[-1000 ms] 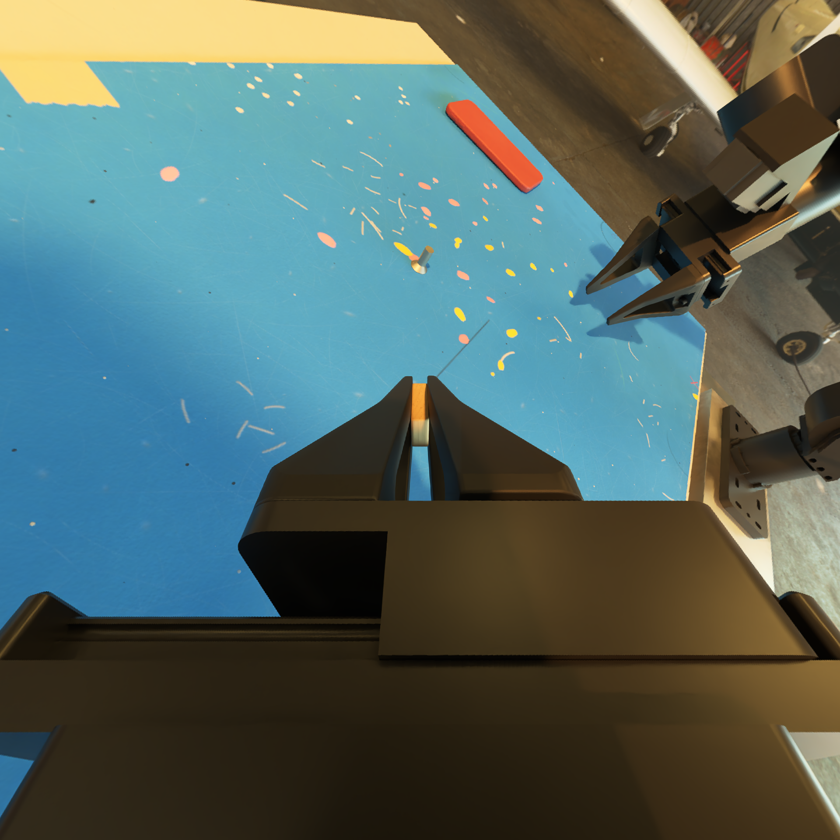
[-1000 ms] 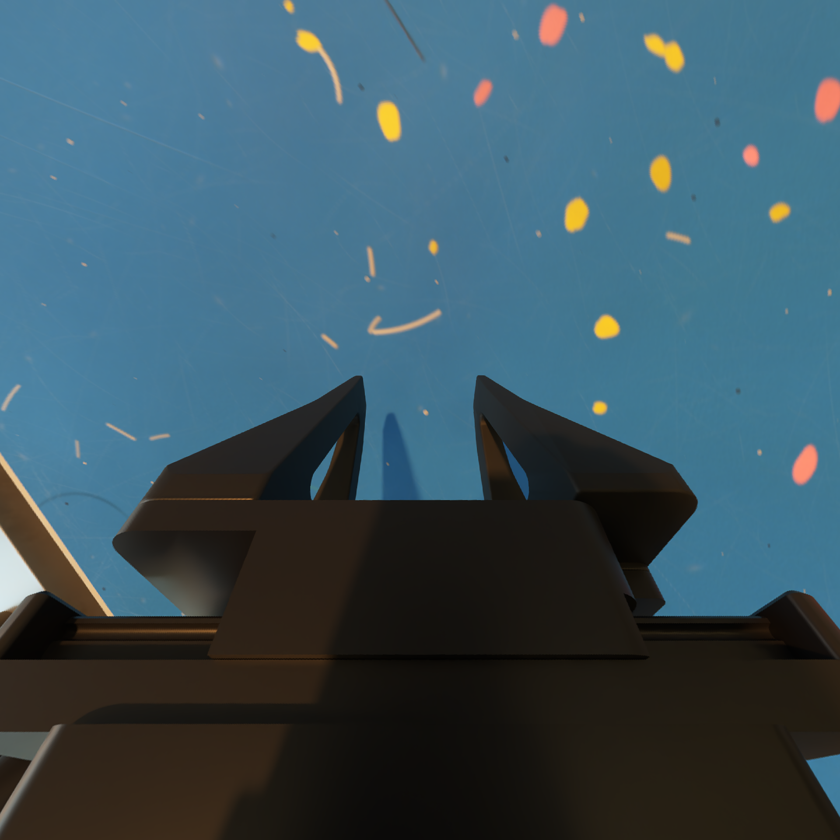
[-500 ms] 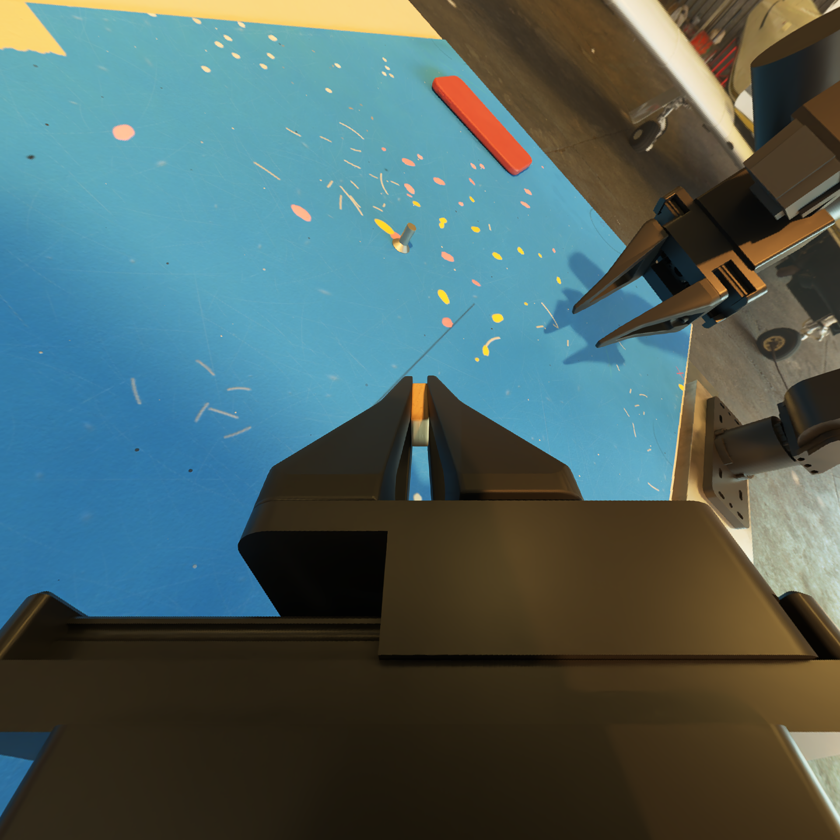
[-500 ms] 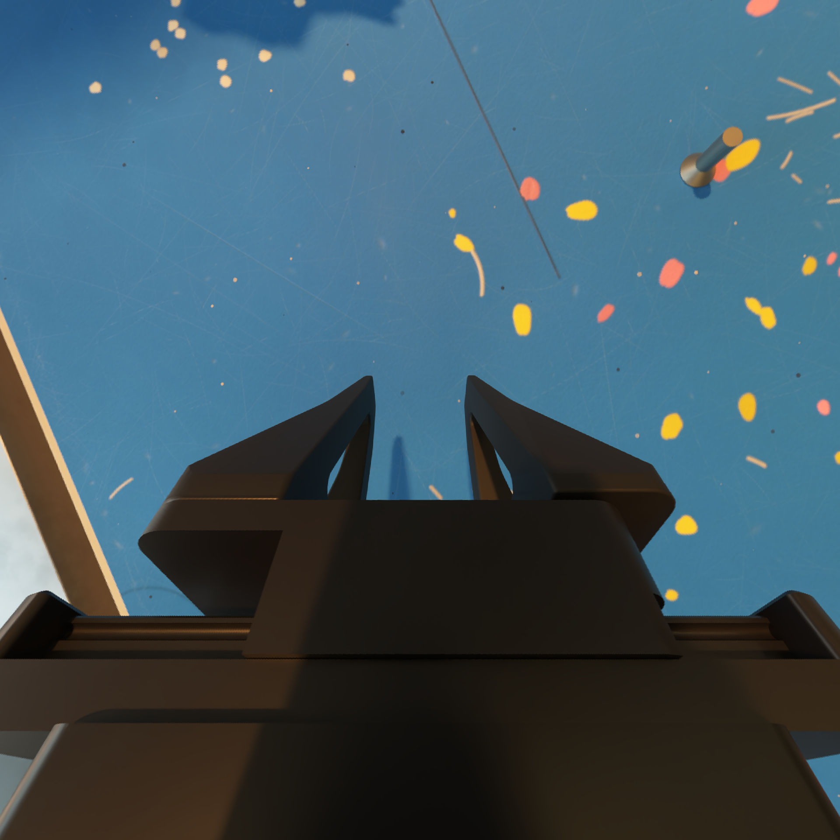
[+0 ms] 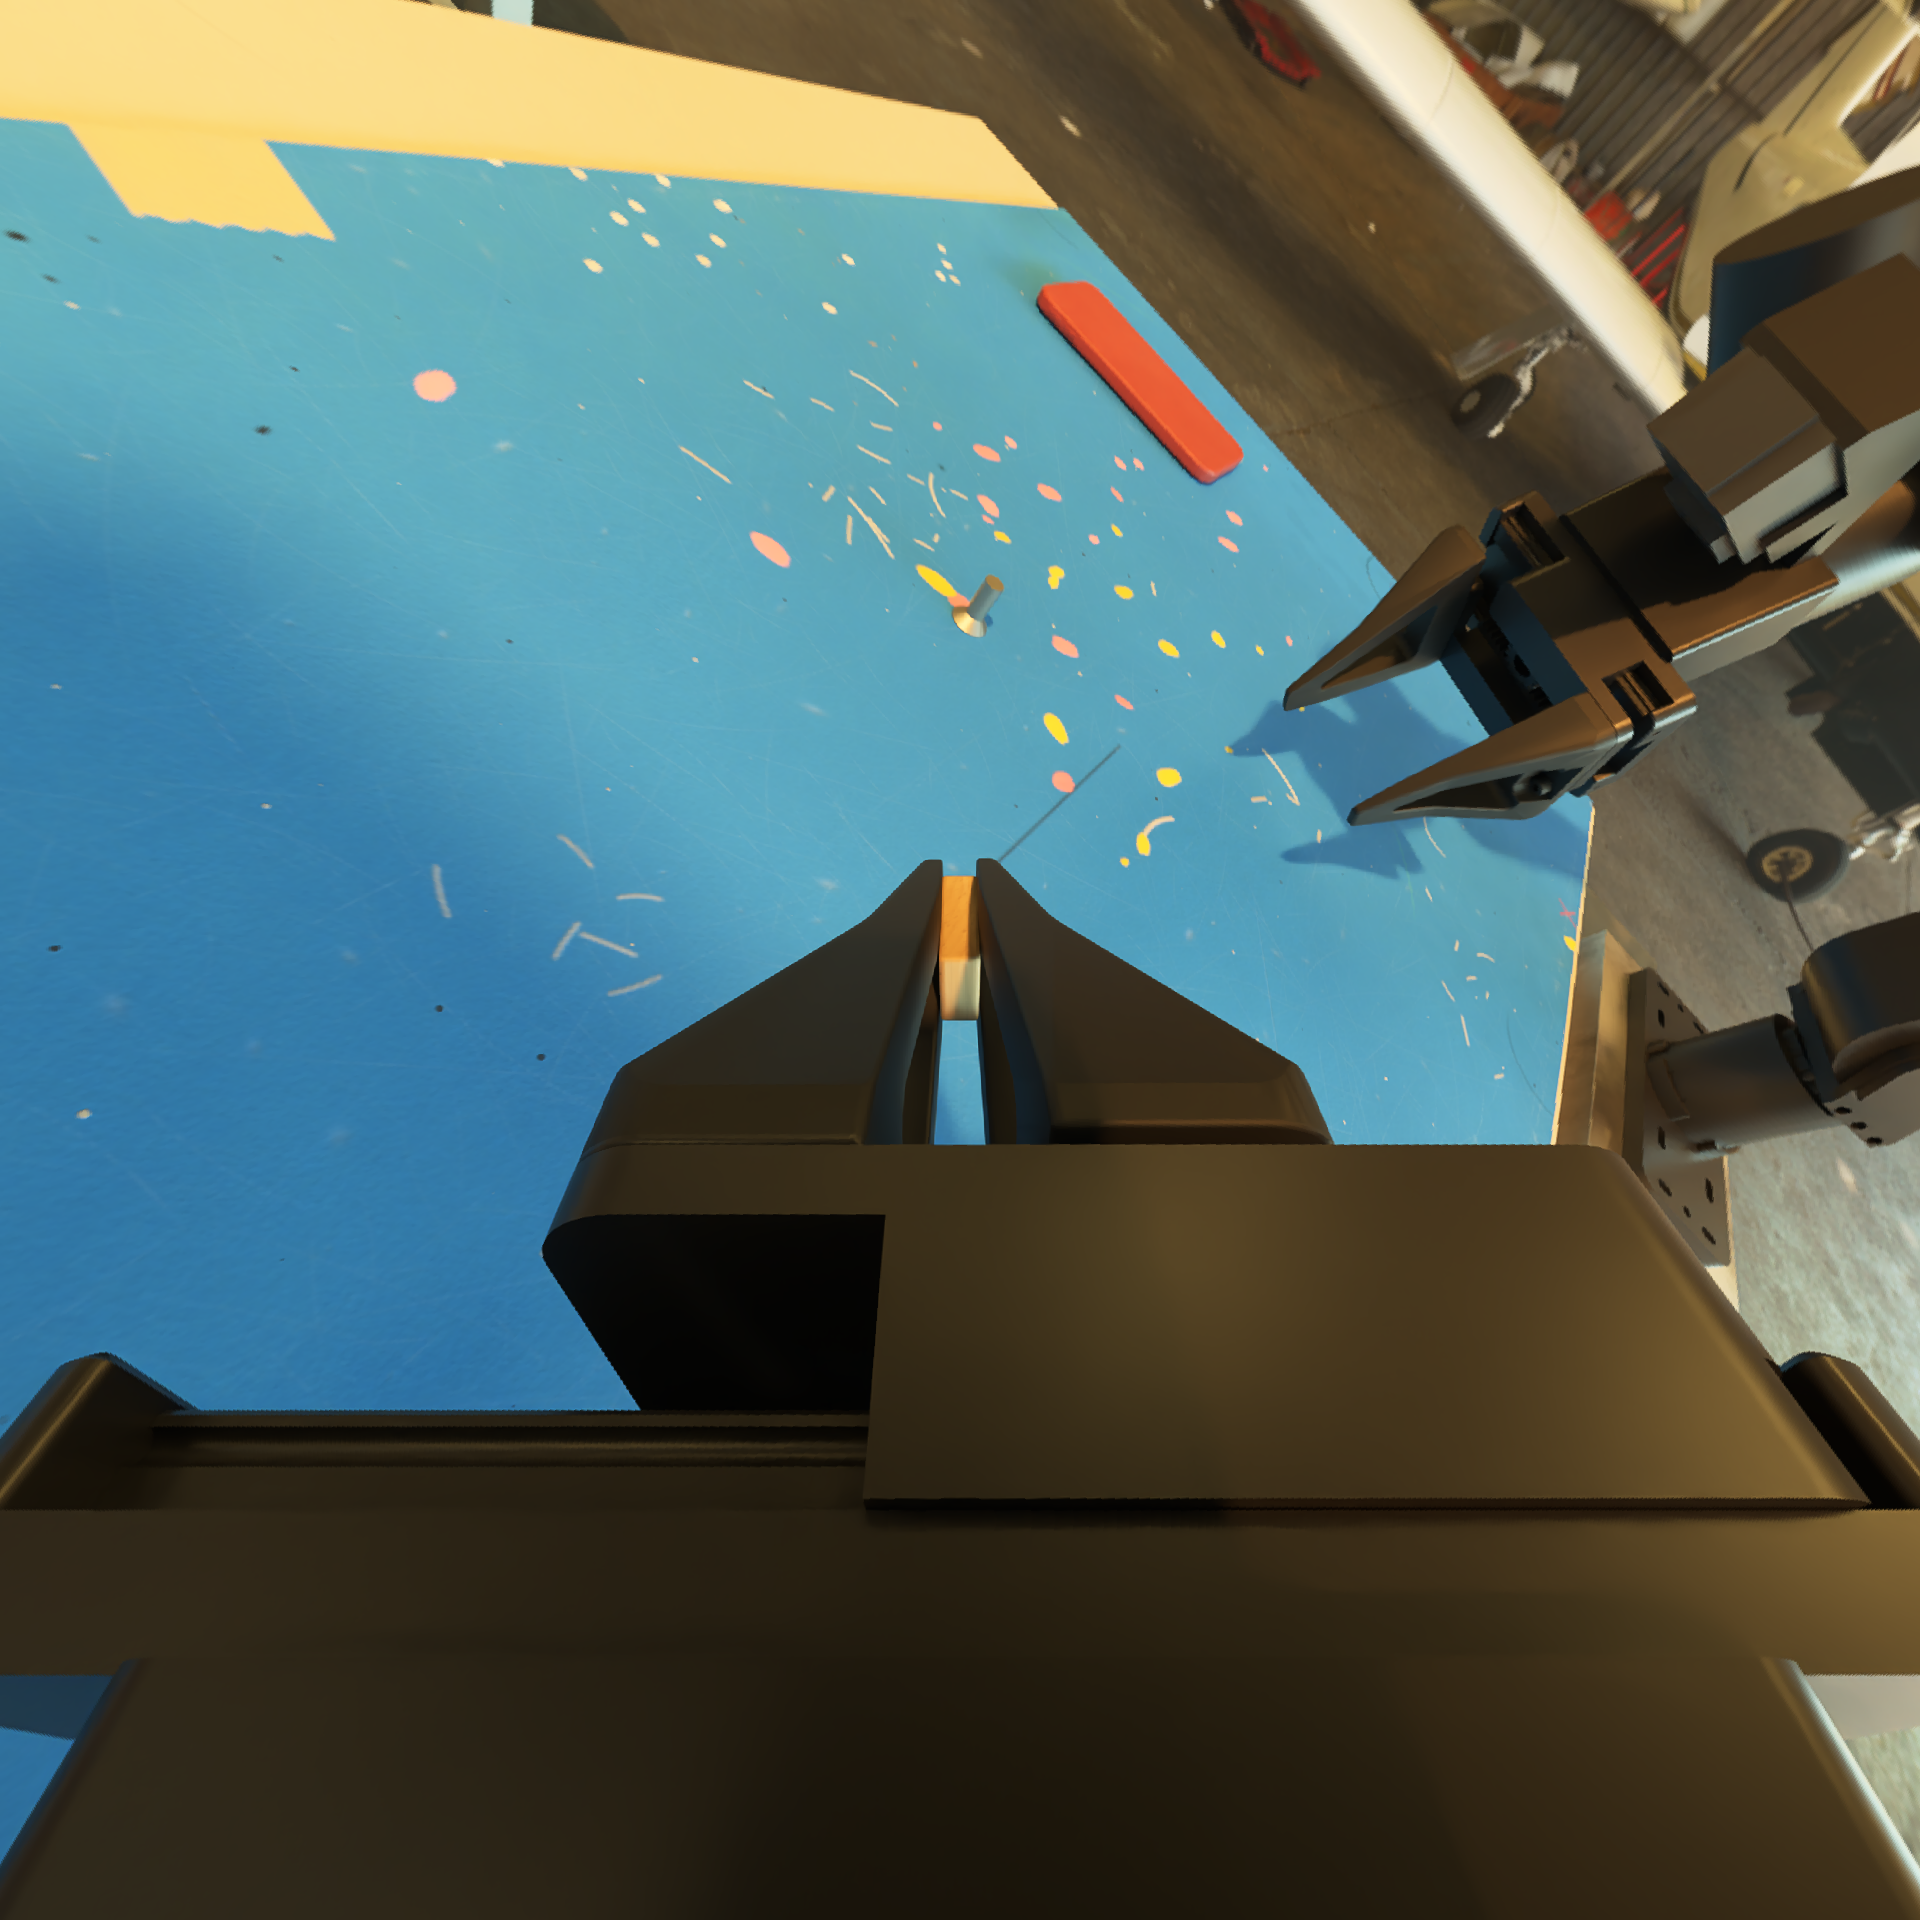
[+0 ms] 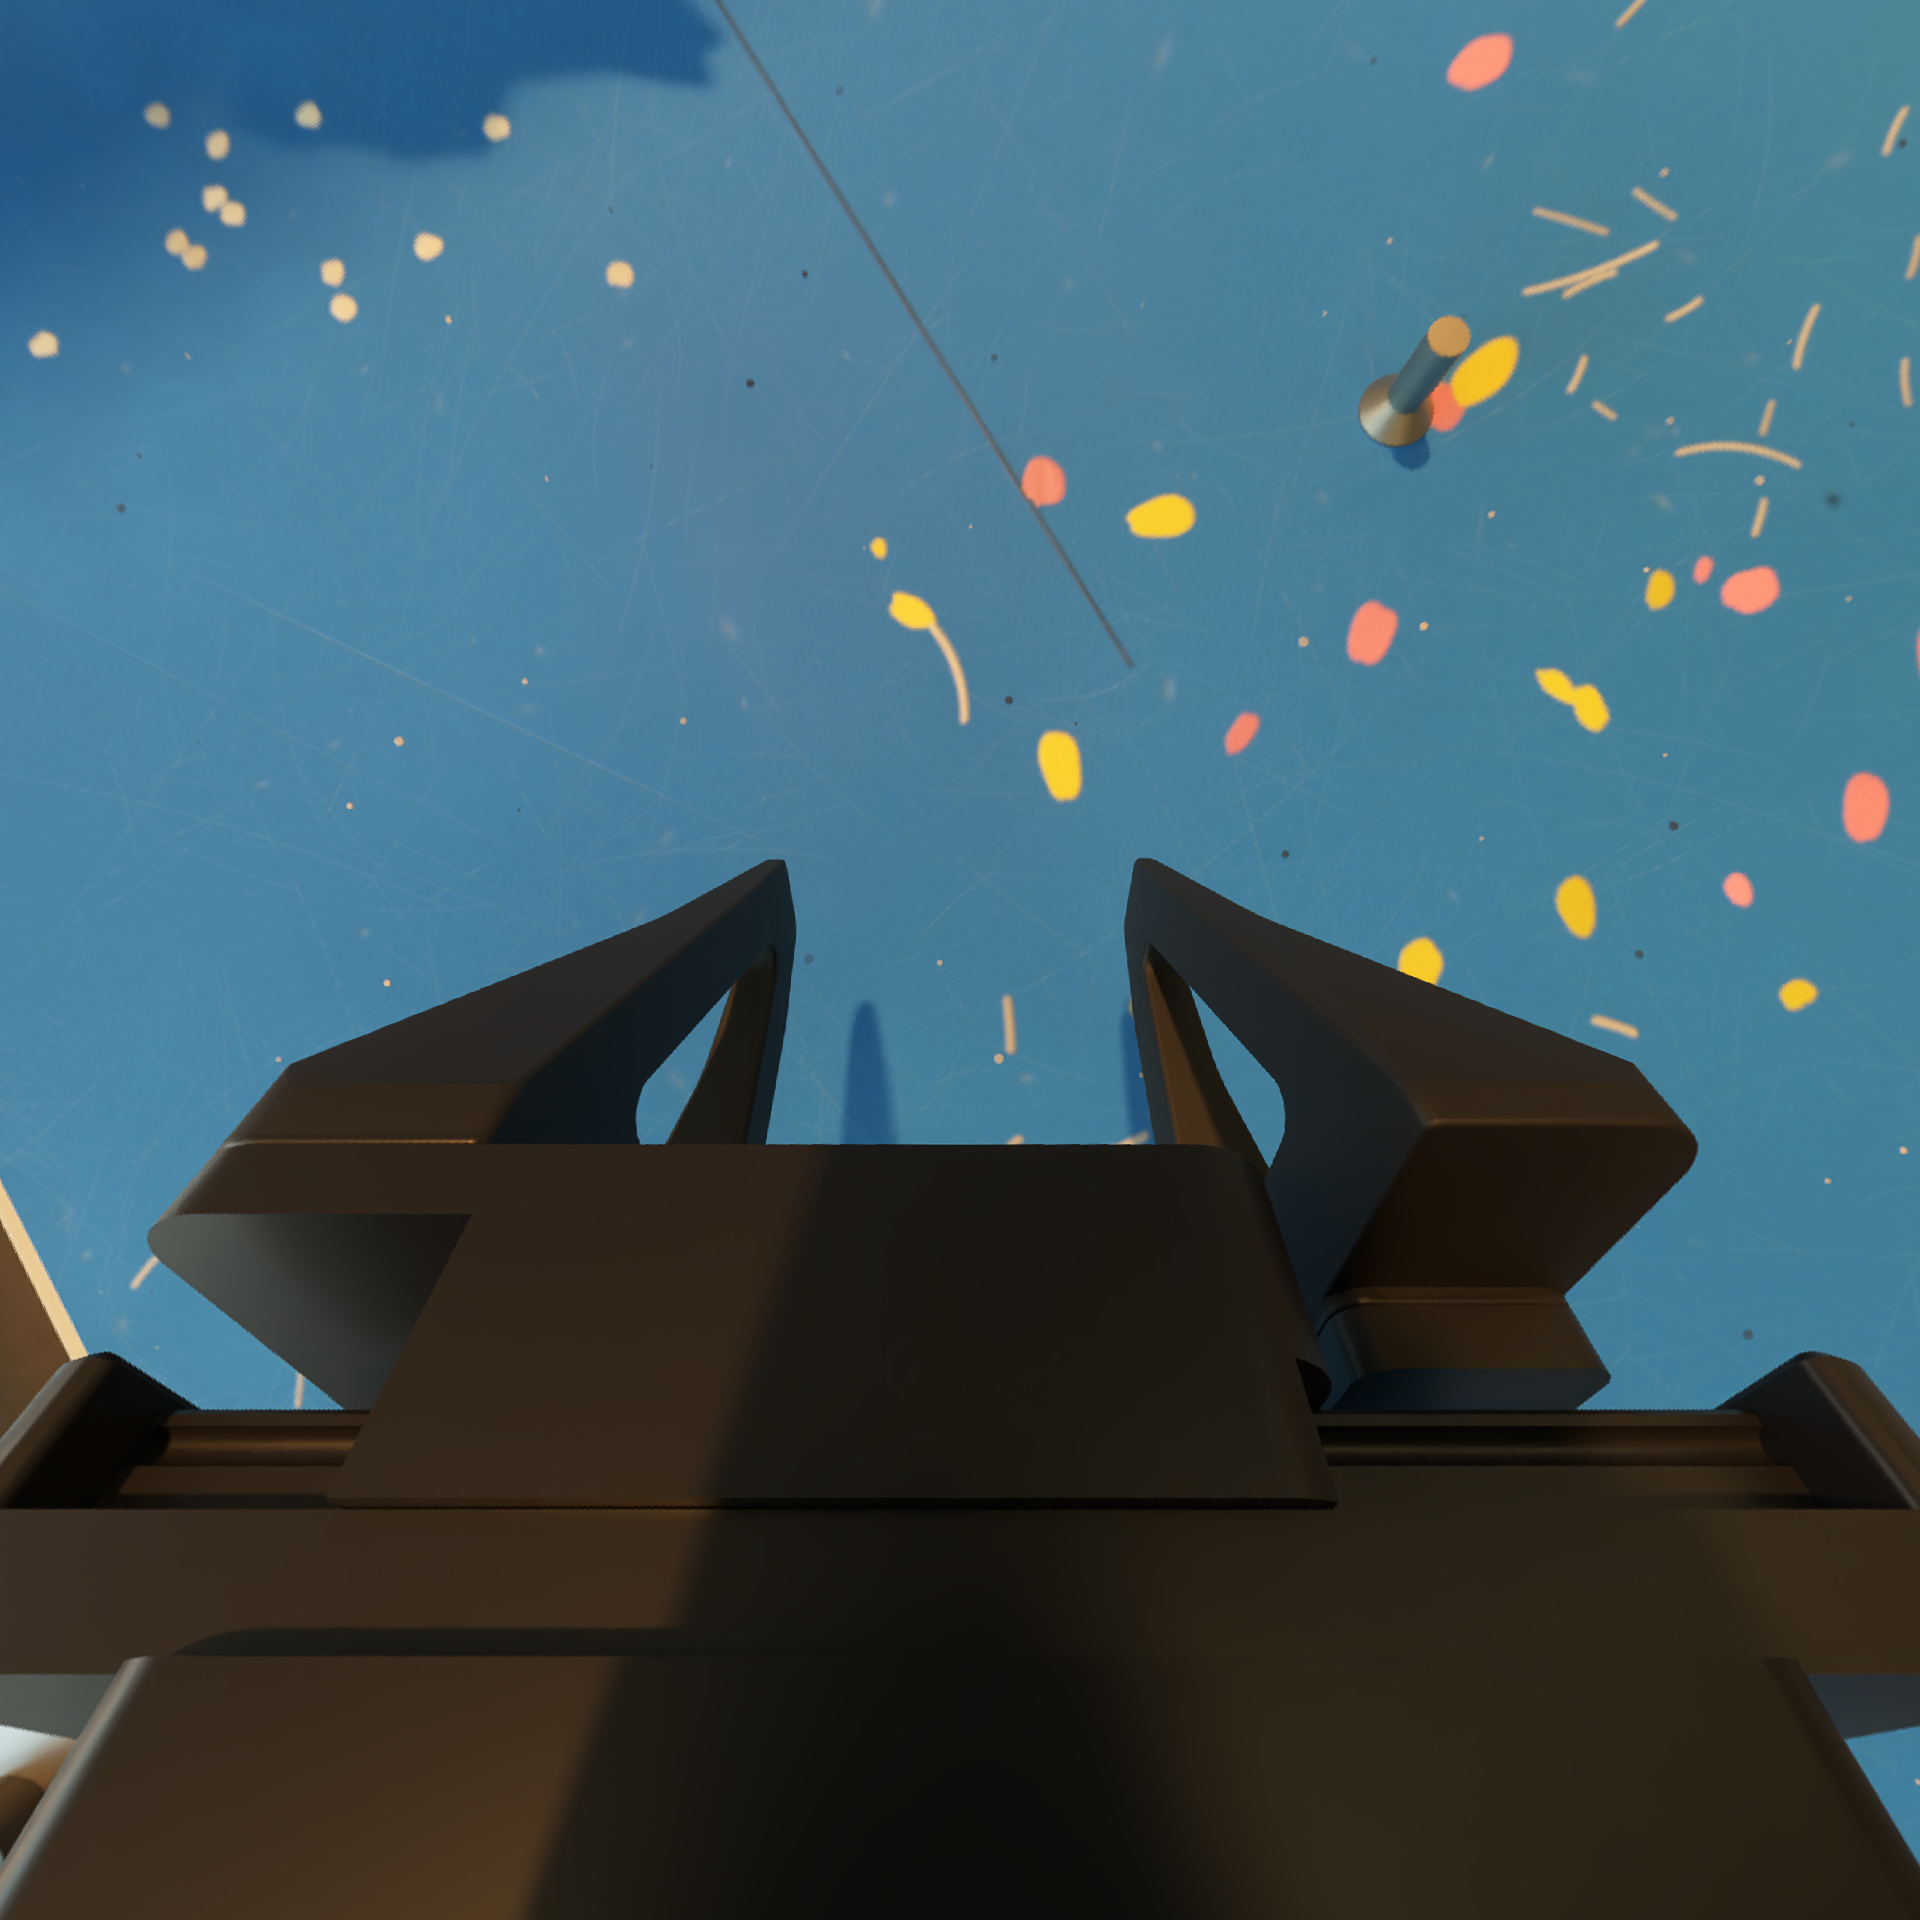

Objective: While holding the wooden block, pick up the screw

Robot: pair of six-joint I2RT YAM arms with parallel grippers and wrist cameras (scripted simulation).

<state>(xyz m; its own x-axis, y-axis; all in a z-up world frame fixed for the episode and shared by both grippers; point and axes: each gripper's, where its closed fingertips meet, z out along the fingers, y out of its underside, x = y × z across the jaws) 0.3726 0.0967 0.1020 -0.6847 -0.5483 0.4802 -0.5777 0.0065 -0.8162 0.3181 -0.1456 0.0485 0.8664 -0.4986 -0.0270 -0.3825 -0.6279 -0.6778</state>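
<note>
My left gripper (image 5: 958, 878) is shut on the small wooden block (image 5: 958, 940), held above the blue table (image 5: 312, 675). The metal screw (image 5: 975, 608) stands head-down on the table ahead of it; it also shows in the right wrist view (image 6: 1408, 390), up and to the right of my right gripper. My right gripper (image 6: 958, 883) is open and empty above the table; in the left wrist view it (image 5: 1335, 753) hovers near the table's right edge, well right of the screw.
A flat red bar (image 5: 1138, 379) lies near the far right edge of the table. Paint specks and scratches cover the blue top. The right arm's base mount (image 5: 1683, 1122) sits off the table's right edge, over the workshop floor (image 5: 1299, 260).
My right gripper has opened wider and shifted toward the screw, which came into its view. My left gripper has kept its hold on the block while its view drifted slightly.
</note>
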